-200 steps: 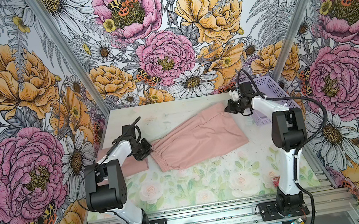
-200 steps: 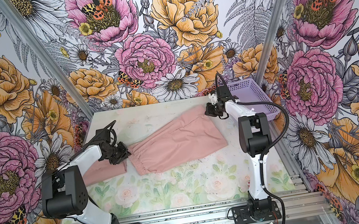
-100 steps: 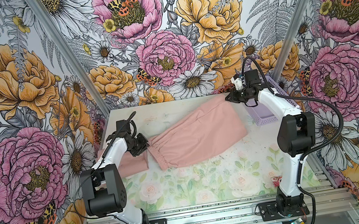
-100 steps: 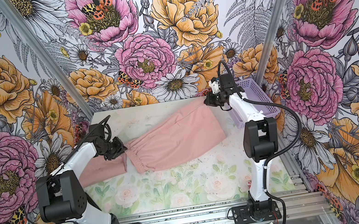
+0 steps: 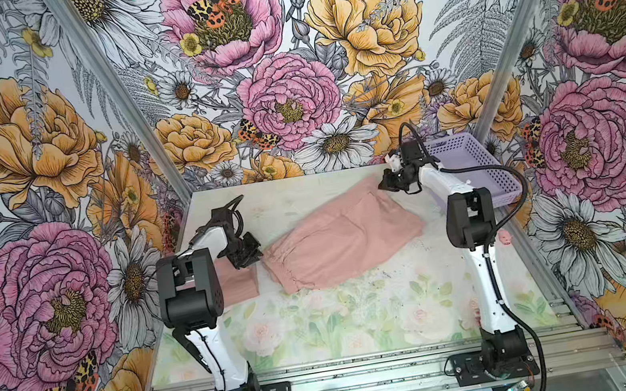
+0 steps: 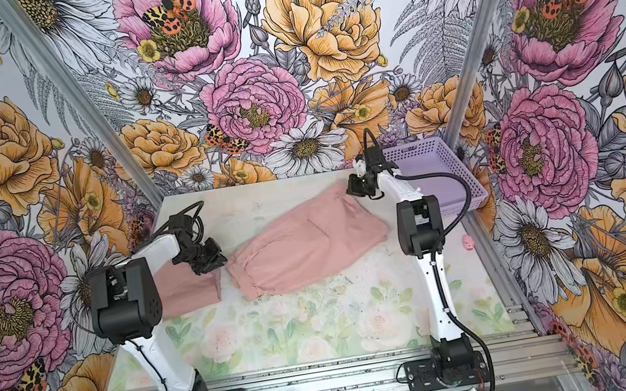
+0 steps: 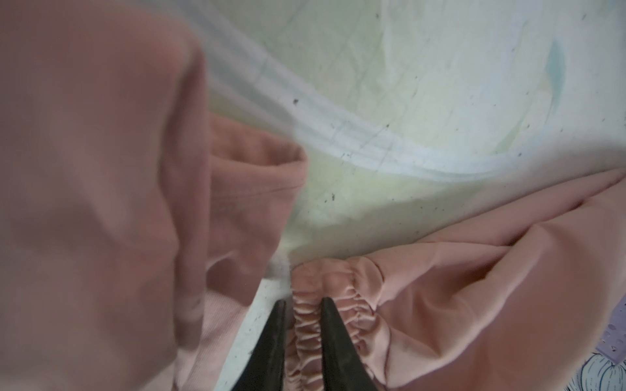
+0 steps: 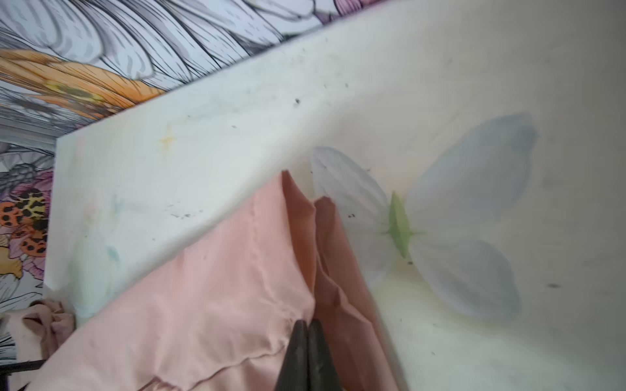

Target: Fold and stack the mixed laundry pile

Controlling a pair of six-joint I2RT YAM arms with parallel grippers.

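So the right tool (image 8: 307, 323) is clamped tight on the dusty-pink elastic-waist garment (image 5: 343, 238), spread across the counter (image 5: 321, 321) to the left tool (image 7: 302, 303), narrow astride its waistband (image 7: 338, 304). Gripping? Can't tell.

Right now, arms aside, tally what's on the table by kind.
Dusty-pink garments: 2 (spread elastic-waist piece, folded piece)
Lilac perforated basket: 1
Small pink toy: 1
Total: 4
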